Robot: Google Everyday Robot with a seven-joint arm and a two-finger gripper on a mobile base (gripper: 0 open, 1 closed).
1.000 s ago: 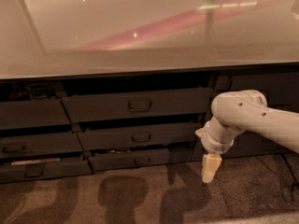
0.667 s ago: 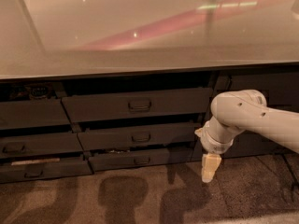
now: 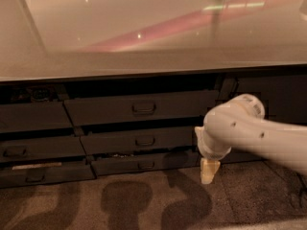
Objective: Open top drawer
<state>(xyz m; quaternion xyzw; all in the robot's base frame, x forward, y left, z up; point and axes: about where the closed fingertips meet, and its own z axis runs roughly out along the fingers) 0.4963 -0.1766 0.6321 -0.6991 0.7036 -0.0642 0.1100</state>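
Observation:
The top drawer [image 3: 139,108] is a wide dark grey front just under the counter, with a small rectangular pull handle [image 3: 144,108] at its middle. It looks shut or nearly so. My white arm comes in from the right and bends down. My gripper [image 3: 209,170] hangs low, pointing at the floor, to the right of and below the drawer stack, well apart from the top drawer's handle.
Two narrower drawers [image 3: 144,141] [image 3: 144,164] sit below the top drawer, the lowest a little ajar. More drawers [image 3: 33,143] stand at the left. A pale glossy counter [image 3: 153,37] overhangs them all. A dark cabinet front [image 3: 268,95] is at the right. The floor [image 3: 134,205] is speckled brown.

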